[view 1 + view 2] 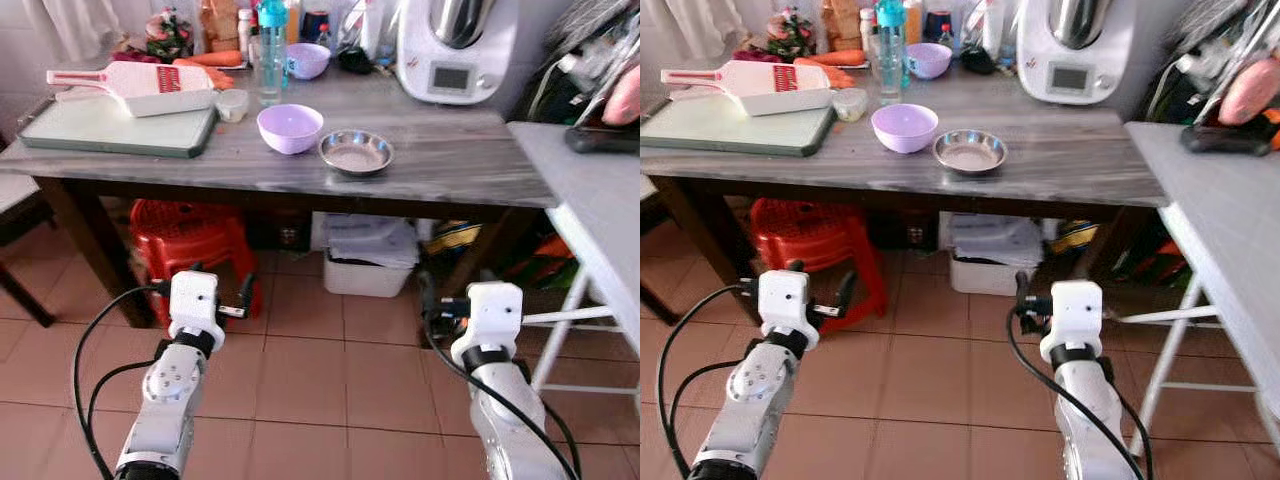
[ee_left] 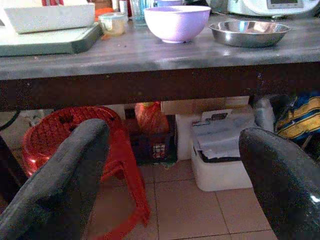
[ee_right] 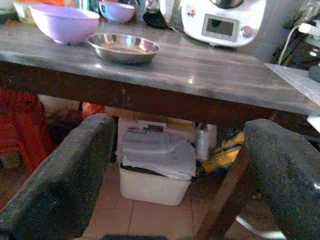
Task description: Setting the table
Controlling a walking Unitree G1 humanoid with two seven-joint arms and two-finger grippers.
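A lilac bowl [image 1: 290,127] and a shallow steel dish [image 1: 356,151] sit side by side near the middle of the grey-topped table [image 1: 450,170]. A second lilac bowl [image 1: 307,59] stands at the back. Both arms are held in front of the table, at about the height of its top. My left gripper [image 1: 203,283] is open, its black fingers [image 2: 65,175] spread wide with nothing between them. My right gripper [image 1: 470,292] is open too, its fingers [image 3: 65,175] wide apart and empty. Both point level forward, toward the table.
On the table's left are a green cutting board [image 1: 110,125], a white slicer [image 1: 150,85] and a water bottle [image 1: 271,50]; a white kitchen machine [image 1: 455,45] stands back right. Under the table are a red stool [image 1: 190,240] and a white bin [image 1: 368,262]. A second grey table [image 1: 590,200] stands right, a pink object on it.
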